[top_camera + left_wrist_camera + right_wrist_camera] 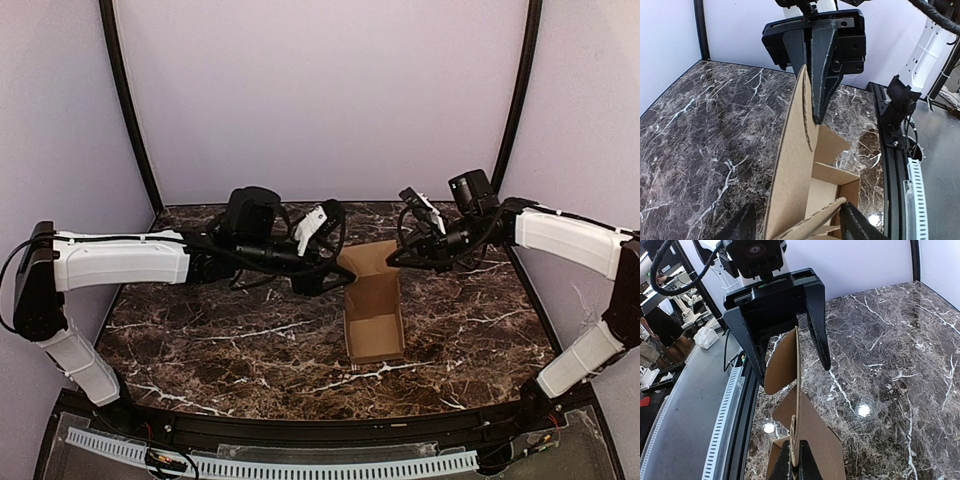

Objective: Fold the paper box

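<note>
1. Mid-fold on the paper box (375, 320): tray body formed, far flap (362, 262) standing on edge, not yet closed over the opening.
2. Set on the marble bench (200, 340) just to the 3 o'clock side of centre, between the two arms.
3. Right pincer (813, 112) clenched on the upper edge of the upright flap, fingers together with card pinched between them.
4. Left pincer (794, 372) released, fingers wide apart and straddling the same flap from the 9 o'clock side; contact with the card impossible to confirm.
5. Long axis running roughly 12 to 6 o'clock in the overhead view, slightly canted; open mouth facing up, tray body at the 6 o'clock end, flap at the 12 o'clock end.
6. Rounded tab (780, 365) visible at the flap's free edge, seen from the right wrist.
7. Likely next: swing the flap toward 6 o'clock along its crease, then tuck the tab inside the near wall. Calls for a steady hold on the body by the left pincer while the right leads, with light pressure to avoid buckling the thin card or sliding the tray across the bench.
</note>
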